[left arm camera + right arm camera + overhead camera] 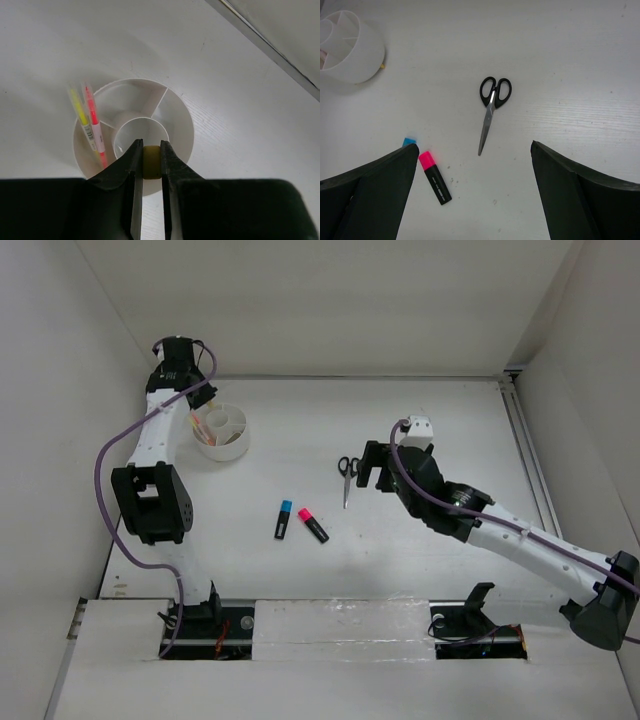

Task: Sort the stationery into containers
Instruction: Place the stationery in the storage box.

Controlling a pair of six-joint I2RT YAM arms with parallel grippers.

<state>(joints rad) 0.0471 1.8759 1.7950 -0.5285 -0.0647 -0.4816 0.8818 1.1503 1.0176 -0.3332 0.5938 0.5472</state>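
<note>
The left hand (150,148) pinched one tan block (151,162) over one divided bowl (176,114) holding two pens (94,119); the wide-open right hand (474,146) hung near one pair of scissors (491,106) and two highlighters (284,520).

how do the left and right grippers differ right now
The left gripper is shut on the tan block; the right gripper is open and empty. The left gripper points at the white bowl; the right gripper points at the table, near the scissors and the pink-cap highlighter. Both have dark fingers.
</note>
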